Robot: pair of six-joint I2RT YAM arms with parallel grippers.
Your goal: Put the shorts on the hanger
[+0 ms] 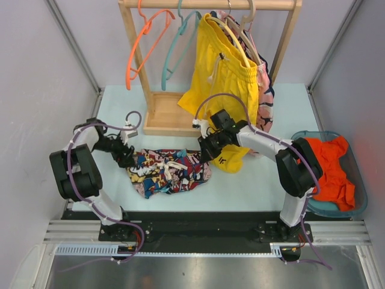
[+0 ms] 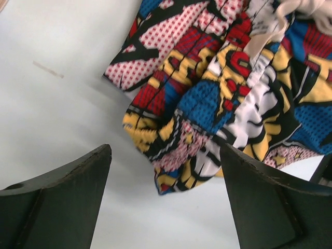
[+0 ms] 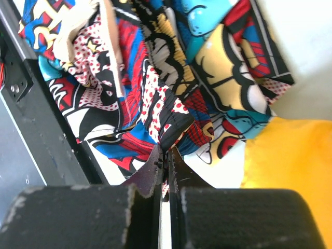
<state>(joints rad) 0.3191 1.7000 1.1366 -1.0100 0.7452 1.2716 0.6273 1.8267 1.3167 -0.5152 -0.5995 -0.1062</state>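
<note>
The comic-print shorts [image 1: 168,171] lie crumpled on the pale table between the two arms, their light drawstring on top. My right gripper [image 1: 206,153] is shut on a fold at the shorts' right edge; in the right wrist view the fabric [image 3: 155,93] is pinched between the jaws [image 3: 167,155]. My left gripper [image 1: 126,158] is open at the shorts' left edge, and the hem [image 2: 207,104] lies just ahead of its fingers [image 2: 62,187], untouched. The teal hanger [image 1: 177,48] hangs empty on the rack's rail.
The wooden rack [image 1: 165,114] stands at the back, with an orange hanger [image 1: 141,45], yellow shorts [image 1: 222,72] and pink patterned shorts [image 1: 264,96] hanging from it. The yellow shorts' hem reaches the table beside my right gripper. A teal bin [image 1: 358,198] holding orange cloth sits at the right.
</note>
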